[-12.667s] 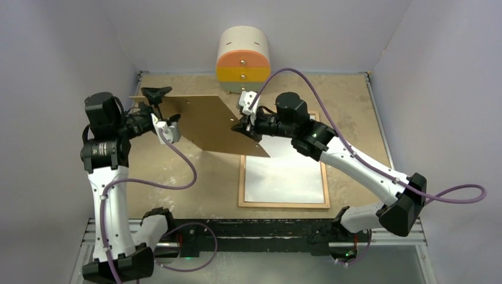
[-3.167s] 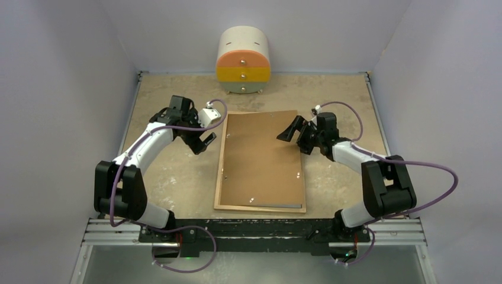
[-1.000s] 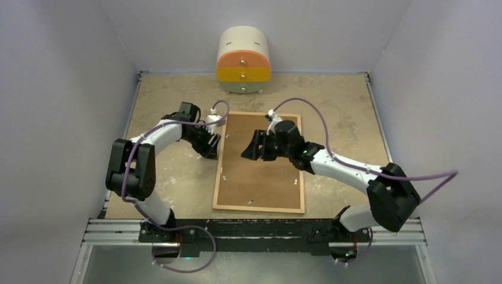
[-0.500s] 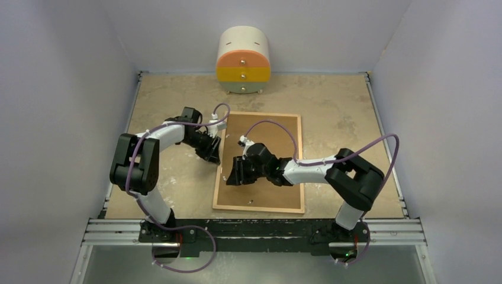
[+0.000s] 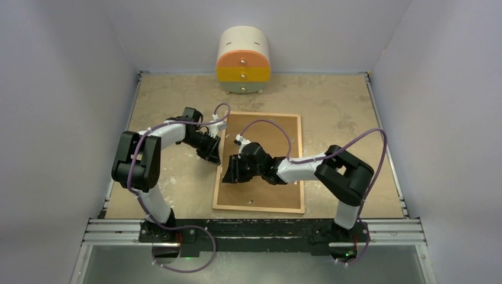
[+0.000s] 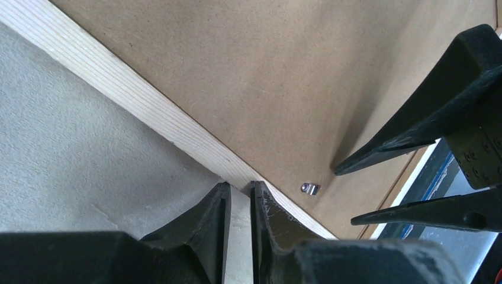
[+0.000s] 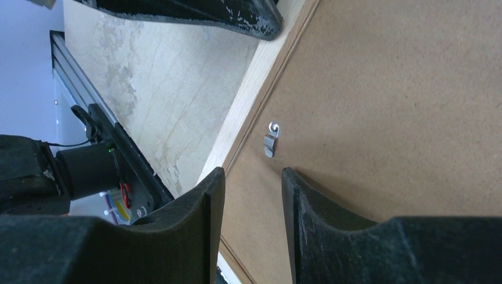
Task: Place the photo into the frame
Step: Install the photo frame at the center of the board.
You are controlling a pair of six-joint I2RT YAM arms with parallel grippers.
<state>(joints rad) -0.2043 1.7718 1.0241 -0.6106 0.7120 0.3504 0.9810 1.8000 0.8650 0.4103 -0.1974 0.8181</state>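
Note:
The light wood frame [image 5: 258,207] lies flat on the table with the brown backing board [image 5: 278,133] seated in it. The photo is hidden. My left gripper [image 5: 216,155] sits at the frame's left border [image 6: 148,121]. Its jaws are almost together, with a narrow gap and the border between them [image 6: 240,186]. My right gripper [image 5: 228,171] hovers low over the backing board [image 7: 402,106] near that same left border [image 7: 248,100]. It is open and empty [image 7: 253,173], and a small metal clip [image 7: 270,142] lies just ahead of its tips.
A round cream, orange and yellow drawer cabinet [image 5: 243,59] stands at the back. The two grippers are close together. The right gripper's fingers [image 6: 426,118] show in the left wrist view, and a left finger [image 7: 195,10] shows in the right wrist view.
My right gripper has swept from the board's middle to its left edge, and its jaws have narrowed. My left gripper came down to the frame's left border and closed most of the way.

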